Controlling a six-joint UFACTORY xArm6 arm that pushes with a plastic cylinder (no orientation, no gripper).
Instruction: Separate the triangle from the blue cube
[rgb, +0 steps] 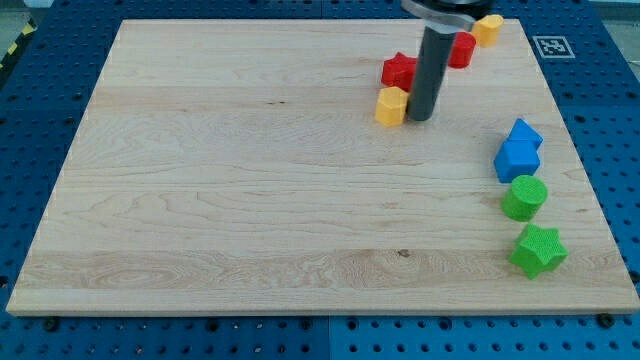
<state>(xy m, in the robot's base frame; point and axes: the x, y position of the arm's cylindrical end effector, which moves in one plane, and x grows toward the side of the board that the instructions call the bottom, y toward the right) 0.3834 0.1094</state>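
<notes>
A blue triangle (525, 132) sits at the view's right, touching the top of a blue cube (516, 161) just below it. My tip (420, 119) rests on the board in the upper middle, well to the left of both blue blocks. It stands right beside a small yellow block (391, 105), on that block's right. A red block (399, 70) lies just above the yellow one, left of the rod.
A green cylinder (524, 197) lies right below the blue cube, and a green star (538, 250) below that. Another red block (461, 48) and a yellow block (488, 28) sit near the board's top edge, partly behind the arm.
</notes>
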